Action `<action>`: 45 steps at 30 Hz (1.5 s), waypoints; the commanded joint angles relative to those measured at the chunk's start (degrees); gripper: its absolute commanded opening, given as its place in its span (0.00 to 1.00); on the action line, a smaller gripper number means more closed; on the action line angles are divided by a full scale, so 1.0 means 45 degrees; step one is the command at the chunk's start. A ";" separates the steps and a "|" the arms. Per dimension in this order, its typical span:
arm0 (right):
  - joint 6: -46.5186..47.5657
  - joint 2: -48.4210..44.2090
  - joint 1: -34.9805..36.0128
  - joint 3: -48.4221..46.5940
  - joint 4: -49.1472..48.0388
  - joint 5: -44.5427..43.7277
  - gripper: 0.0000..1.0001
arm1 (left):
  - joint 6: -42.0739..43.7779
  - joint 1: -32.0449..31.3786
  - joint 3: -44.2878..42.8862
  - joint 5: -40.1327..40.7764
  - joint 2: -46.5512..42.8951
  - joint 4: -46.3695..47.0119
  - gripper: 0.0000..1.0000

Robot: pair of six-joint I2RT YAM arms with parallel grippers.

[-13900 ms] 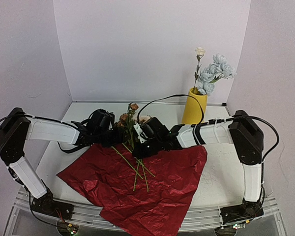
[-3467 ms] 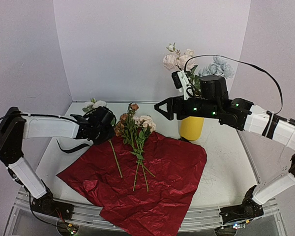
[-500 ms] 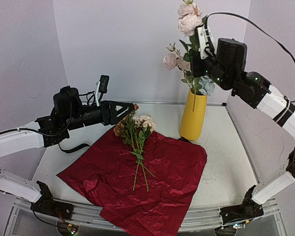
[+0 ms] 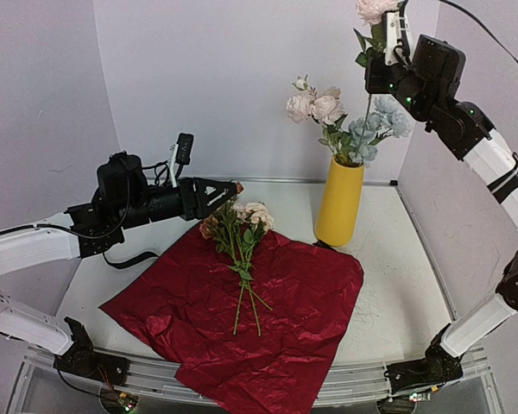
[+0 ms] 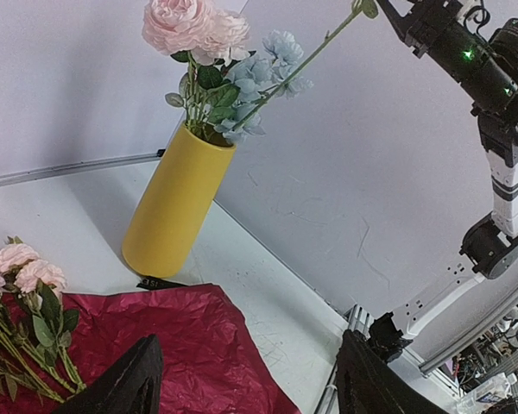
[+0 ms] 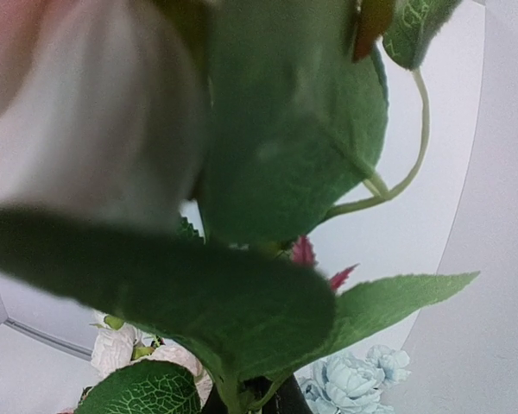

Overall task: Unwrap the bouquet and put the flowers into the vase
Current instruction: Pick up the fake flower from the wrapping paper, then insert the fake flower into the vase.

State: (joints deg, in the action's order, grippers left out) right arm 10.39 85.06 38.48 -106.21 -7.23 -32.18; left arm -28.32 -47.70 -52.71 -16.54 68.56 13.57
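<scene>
A black ribbon (image 4: 128,257) lies on the worktop (image 4: 397,285) toward its left edge, touching the left side of the dark red paper (image 4: 285,319). Above it the left arm reaches in from the left edge. The left hand (image 4: 229,194) hovers over the far left part of the paper, its fingers spread wide with nothing between them. In the left wrist view the two dark fingertips (image 5: 142,371) stand well apart over the sheet.

The paper lies unfolded and crinkled across the middle of the worktop, its lower corner reaching the near edge. On it rest the loose flowers (image 4: 240,233). Their peach, pink and rusty heads point to the far edge and lie just under the left hand. Their thin green stems run toward the near edge.

Right of the paper's far corner, near the far right corner of the worktop, the vase (image 4: 339,203) stands upright. It holds white, pink and pale blue blooms (image 4: 328,112).

High above it the right hand (image 4: 387,47) is closed on a pink flower (image 4: 373,9). The flower's long stem slants down into the blooms at the vase mouth, but whether its end is inside the vase cannot be told. The right wrist view is filled by that flower's blurred head and leaves, hiding the fingers.
</scene>
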 commanded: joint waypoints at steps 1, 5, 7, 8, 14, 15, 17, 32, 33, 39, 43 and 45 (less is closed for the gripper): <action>-0.0107 0.0517 -0.0115 -0.0598 -0.0619 0.0192 0.00 | 0.0212 -0.0024 -0.0015 0.0145 0.0098 0.0501 0.70; -0.0332 0.0702 -0.0198 -0.0503 -0.0620 0.0216 0.00 | 0.0316 -0.0024 -0.0064 0.0207 0.0224 0.0501 0.70; -0.0528 0.0708 -0.0231 -0.0303 -0.0633 0.0233 0.00 | 0.0376 -0.0024 -0.0101 0.0231 0.0300 0.0501 0.70; -0.0615 0.0711 -0.0263 -0.0157 -0.0646 0.0232 0.00 | 0.0394 -0.0021 -0.0113 0.0222 0.0341 0.0501 0.70; -0.1154 0.1011 -0.0716 0.0553 -0.0873 0.0297 0.00 | 0.0472 -0.0024 -0.0150 0.0102 0.0593 0.0501 0.70; -0.1348 0.1148 -0.0854 0.0641 -0.0873 0.0357 0.00 | 0.0487 -0.0024 -0.0127 0.0105 0.0605 0.0501 0.70; -0.1672 0.1314 -0.1098 0.0819 -0.0873 0.0481 0.00 | 0.0500 -0.0024 -0.0109 0.0138 0.0610 0.0501 0.70; -0.3753 0.1873 -0.1745 0.3097 -0.0848 0.0447 0.15 | 0.0575 -0.0024 0.0140 0.0500 0.0411 0.0488 0.70; -0.3795 0.1819 -0.1749 0.3180 -0.0819 0.0452 0.25 | 0.0558 -0.0024 0.0180 0.0592 0.0405 0.0490 0.69; -0.4037 0.0963 -0.1755 0.3671 -0.0639 0.0831 0.45 | 0.0440 -0.0024 0.0440 0.1205 0.0180 0.0422 0.69; -0.4197 0.0432 -0.1754 0.3900 -0.0245 0.1295 0.51 | 0.0340 -0.0024 0.0537 0.1556 0.0078 0.0359 0.69; -0.4301 0.0199 -0.1753 0.3976 0.0049 0.1531 0.55 | 0.0253 -0.0024 0.0580 0.1884 0.0064 0.0272 0.69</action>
State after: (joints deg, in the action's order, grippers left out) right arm -7.33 91.28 30.76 -88.45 -7.14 -27.21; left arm -26.98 -47.70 -50.11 -11.34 71.05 13.48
